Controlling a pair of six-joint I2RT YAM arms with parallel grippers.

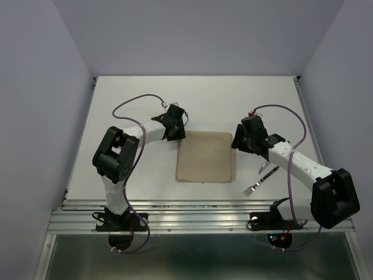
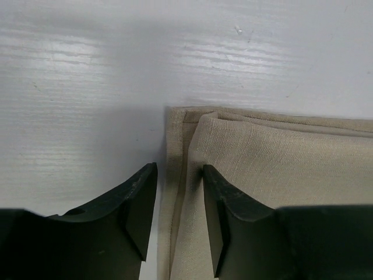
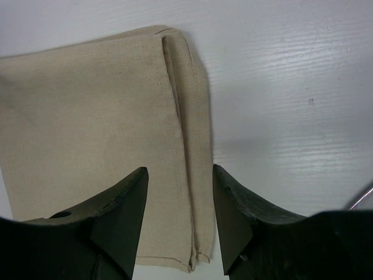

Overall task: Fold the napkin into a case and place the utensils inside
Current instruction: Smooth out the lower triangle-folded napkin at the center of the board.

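The napkin (image 1: 206, 156) lies flat mid-table as a beige folded square with layered edges. My left gripper (image 1: 175, 133) is at its far left corner. In the left wrist view the left gripper (image 2: 179, 169) is open, its jaws standing either side of the napkin's (image 2: 280, 169) doubled left edge without pinching it. My right gripper (image 1: 238, 142) is at the far right corner. In the right wrist view the right gripper (image 3: 179, 169) is also open, straddling the napkin's (image 3: 87, 116) folded right edge. The fork (image 1: 256, 184) and knife (image 1: 263, 167) lie to the right of the cloth, beside the right arm.
The white table (image 1: 145, 93) is walled at the back and on both sides. A metal rail (image 1: 192, 219) runs along the near edge, where both arm bases are bolted. Purple cables (image 1: 131, 105) loop over each arm.
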